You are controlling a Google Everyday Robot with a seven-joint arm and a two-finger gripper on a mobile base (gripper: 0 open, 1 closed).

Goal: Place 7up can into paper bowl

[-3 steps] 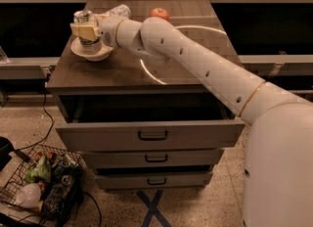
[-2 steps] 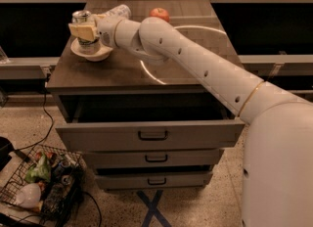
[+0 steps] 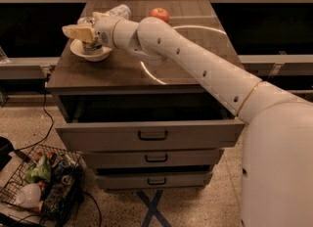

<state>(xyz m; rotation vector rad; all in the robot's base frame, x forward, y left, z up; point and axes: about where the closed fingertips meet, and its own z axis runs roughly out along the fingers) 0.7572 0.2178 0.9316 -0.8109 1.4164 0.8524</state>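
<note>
The 7up can [image 3: 90, 46], silver with green markings, stands upright inside the cream paper bowl [image 3: 101, 55] at the back left of the wooden cabinet top. My gripper [image 3: 81, 32] reaches in from the right and is open around the can's upper half. One tan finger [image 3: 77, 33] crosses the can's front. The can's base is hidden by the bowl's rim.
A red apple [image 3: 159, 14] and a clear plastic bottle [image 3: 118, 11] lying on its side sit at the back of the top. The top drawer [image 3: 151, 134] below is pulled open. A wire basket [image 3: 43, 184] of items stands on the floor at the left.
The gripper has opened wide, and the can still sits in the bowl. The arm has barely shifted otherwise.
</note>
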